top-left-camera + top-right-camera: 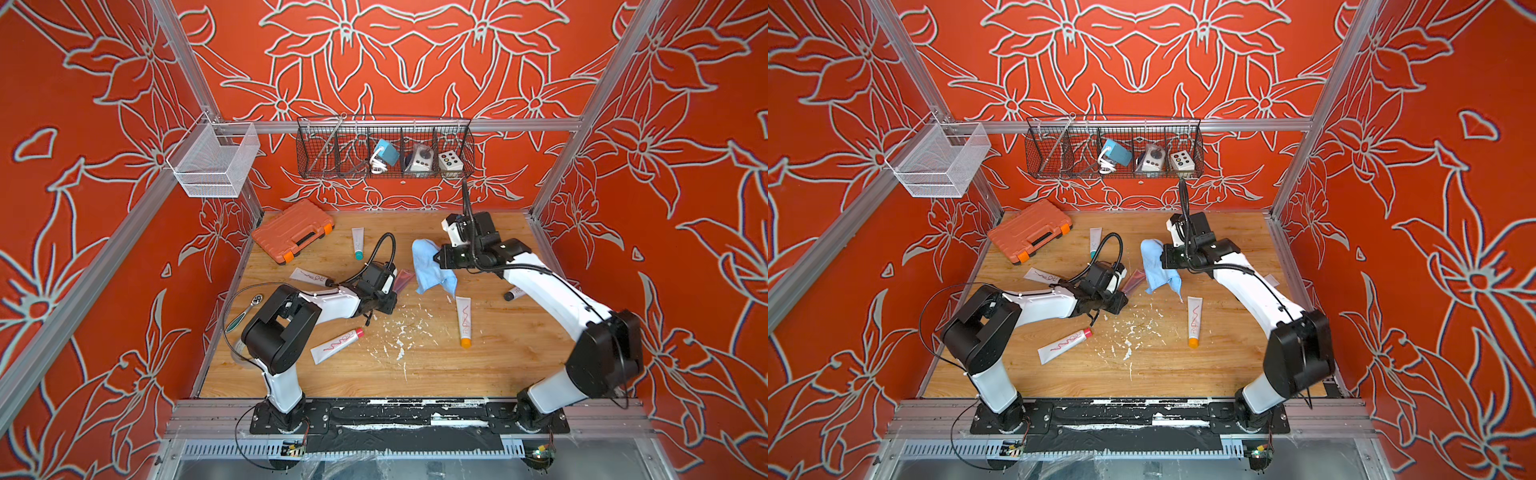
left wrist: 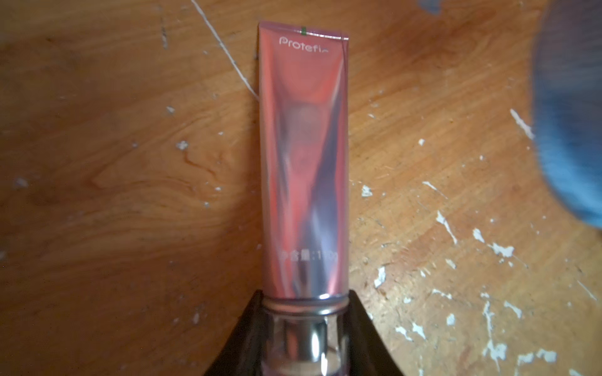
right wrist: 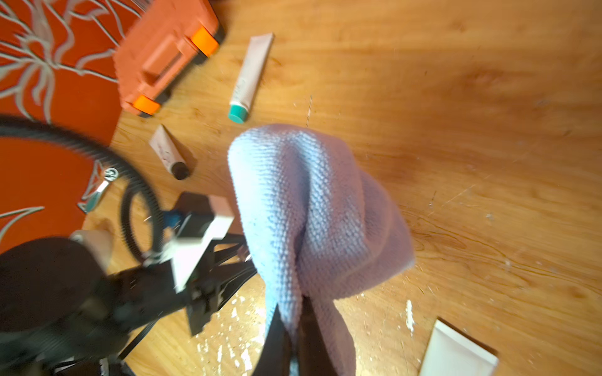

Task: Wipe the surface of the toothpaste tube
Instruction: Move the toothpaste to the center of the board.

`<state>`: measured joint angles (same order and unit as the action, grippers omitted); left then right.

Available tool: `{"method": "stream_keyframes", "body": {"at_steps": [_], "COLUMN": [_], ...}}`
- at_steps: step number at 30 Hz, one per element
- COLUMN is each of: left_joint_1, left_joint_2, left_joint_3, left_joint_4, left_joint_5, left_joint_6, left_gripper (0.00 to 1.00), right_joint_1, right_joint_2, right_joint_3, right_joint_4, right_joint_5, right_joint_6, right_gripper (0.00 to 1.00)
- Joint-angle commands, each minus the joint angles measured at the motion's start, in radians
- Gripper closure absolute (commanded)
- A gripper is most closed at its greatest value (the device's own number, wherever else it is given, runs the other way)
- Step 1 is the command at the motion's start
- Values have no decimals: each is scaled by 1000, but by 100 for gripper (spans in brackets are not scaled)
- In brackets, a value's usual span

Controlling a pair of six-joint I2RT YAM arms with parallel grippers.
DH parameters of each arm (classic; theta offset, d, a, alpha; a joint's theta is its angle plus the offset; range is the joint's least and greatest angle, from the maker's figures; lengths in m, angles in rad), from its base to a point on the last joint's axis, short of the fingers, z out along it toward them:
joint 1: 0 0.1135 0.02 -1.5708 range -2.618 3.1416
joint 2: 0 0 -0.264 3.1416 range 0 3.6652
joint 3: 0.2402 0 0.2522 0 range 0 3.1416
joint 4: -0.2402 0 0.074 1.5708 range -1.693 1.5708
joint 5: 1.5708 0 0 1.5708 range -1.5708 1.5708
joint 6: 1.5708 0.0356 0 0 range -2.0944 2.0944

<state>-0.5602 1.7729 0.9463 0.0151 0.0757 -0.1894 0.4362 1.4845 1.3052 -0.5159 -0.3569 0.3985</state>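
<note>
The left gripper (image 2: pixel 304 328) clamps the cap end of the pink tube (image 2: pixel 303 156) near the centre of the table (image 1: pixel 519 353). In both top views the crimped end points toward 2 o'clock. The right gripper (image 3: pixel 294 328) pinches the blue cloth (image 3: pixel 312 208), which hangs at the tube's 3 o'clock, near but apart.

We observe a pink foil toothpaste tube (image 2: pixel 303 156) with a glossy, mirror-like skin, a light-blue woven cloth (image 3: pixel 309 208) of nubby matt texture, and a wooden tabletop (image 2: pixel 114 211), grained and white-flecked.
</note>
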Motion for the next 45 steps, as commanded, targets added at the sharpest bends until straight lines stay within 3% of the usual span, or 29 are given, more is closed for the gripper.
{"method": "stream_keyframes", "body": {"at_steps": [1,16,26,35,41,45], "left_joint_1": [22,90,143,169,174,174], "left_joint_2": [30,257,390,464,490,498], "left_joint_3": [82,449,644,746,799,839], "left_joint_4": [-9,-171,-310,-383,-432,-467], "left_joint_5": [-60,-182,-258,-264,-256,-238], "left_joint_6": [-73,-248,-366,-392,-395,-370], "left_gripper": [92,95,94,92,79,59], "right_joint_1": [-7,-9,-14,-19,-21,-22], "right_joint_2": [-87,-487,-568,-576,-576,-576], "right_joint_3": [-50,-314,-378,-391,-397,-398], "right_joint_4": [-46,-44,-73,-70,-60,-58], "right_joint_5": [13,105,127,126,123,124], "right_joint_6": [1,53,28,21,26,26], "right_gripper": [100,100,100,100,100,100]}}
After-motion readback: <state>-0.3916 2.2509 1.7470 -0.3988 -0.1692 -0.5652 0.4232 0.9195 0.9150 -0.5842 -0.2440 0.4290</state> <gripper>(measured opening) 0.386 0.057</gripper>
